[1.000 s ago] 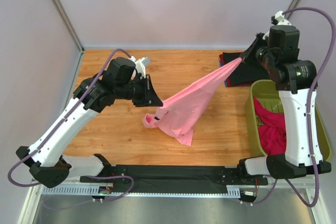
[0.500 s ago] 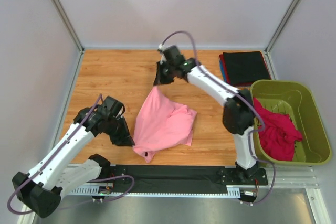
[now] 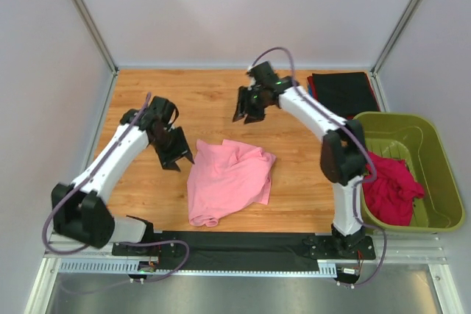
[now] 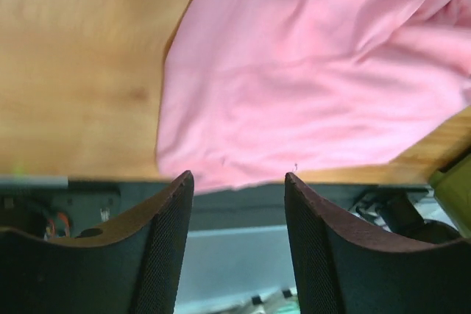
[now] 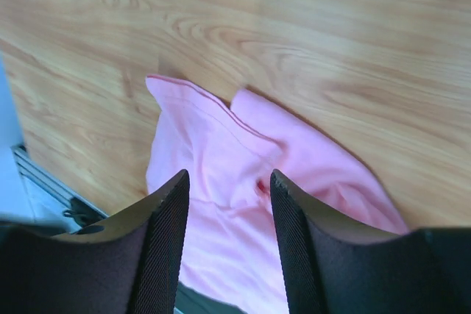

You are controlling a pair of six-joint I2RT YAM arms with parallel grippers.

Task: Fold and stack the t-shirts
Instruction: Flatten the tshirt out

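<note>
Pink shirt (image 3: 224, 182) lies crumpled on the table (image 3: 169, 93), free of both arms. My left pincer (image 3: 176, 158) hangs with its jaws apart and nothing between them; the cloth's edge sits just to its right. My right pincer (image 3: 249, 114) is likewise spread and empty, with the shirt close by on the side toward the table's near edge. I judge the job now is flattening: I'd pinch a single layer at two well-separated corners and draw them apart evenly, not bunch the middle. The left arm bends outward, wrist angled toward the cloth; the right arm reaches far across, wrist tipped downward.
</note>
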